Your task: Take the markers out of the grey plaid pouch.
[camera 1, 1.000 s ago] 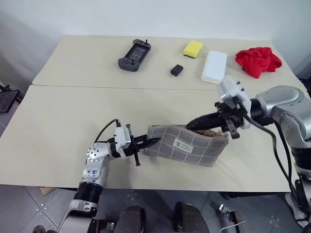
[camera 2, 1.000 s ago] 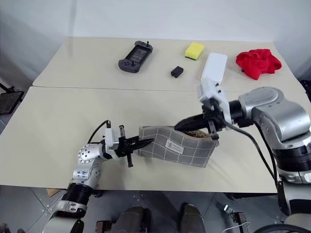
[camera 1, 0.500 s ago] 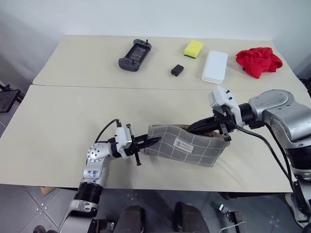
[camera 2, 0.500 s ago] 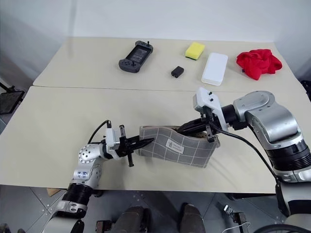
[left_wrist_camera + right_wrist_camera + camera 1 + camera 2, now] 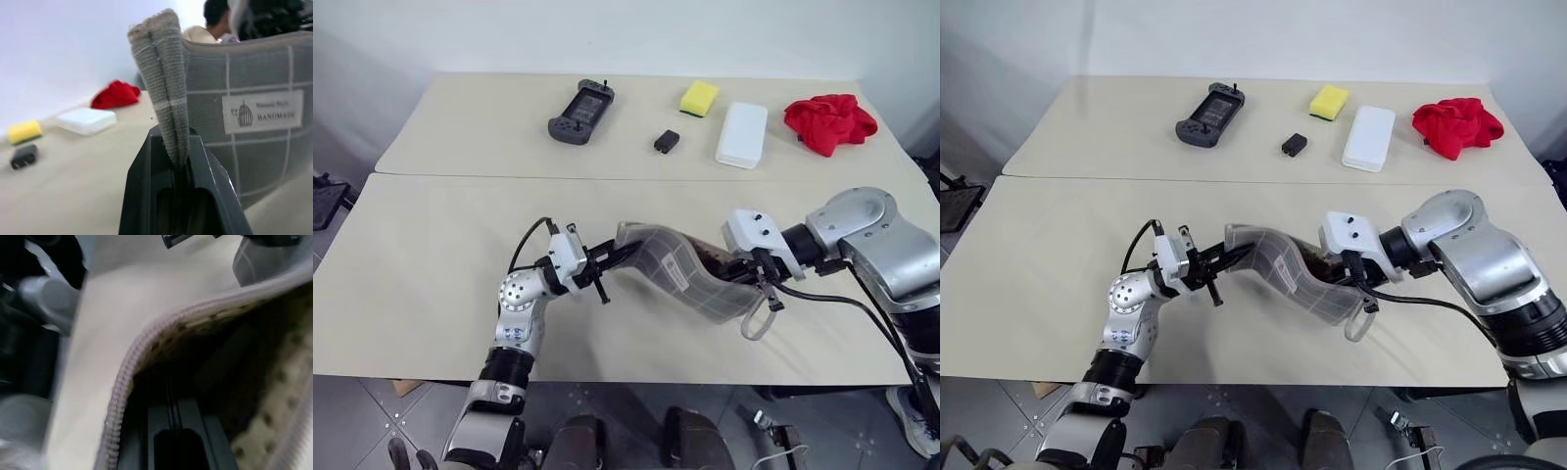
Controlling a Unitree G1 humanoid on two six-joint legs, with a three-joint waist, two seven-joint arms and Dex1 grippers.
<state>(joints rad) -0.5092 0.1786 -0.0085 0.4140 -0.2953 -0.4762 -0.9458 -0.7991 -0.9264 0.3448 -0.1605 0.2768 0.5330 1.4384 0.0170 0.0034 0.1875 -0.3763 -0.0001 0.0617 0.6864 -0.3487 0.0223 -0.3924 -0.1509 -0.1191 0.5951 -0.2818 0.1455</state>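
A: where are the markers; anyone spot them?
B: can't see any; right gripper (image 5: 1337,274) is pinched shut inside the grey plaid pouch (image 5: 1298,277) mouth; left gripper (image 5: 612,257) clamps its far corner, pouch stretched lengthwise between the jaws

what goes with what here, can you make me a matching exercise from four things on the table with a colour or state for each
Things:
1. pouch
2. cloth
3. sponge
4. box

States:
A. yellow, by the far edge
B. white, lying flat
C. lifted at one end by the left gripper
D. red, crumpled

Pairs: 1-C, 2-D, 3-A, 4-B
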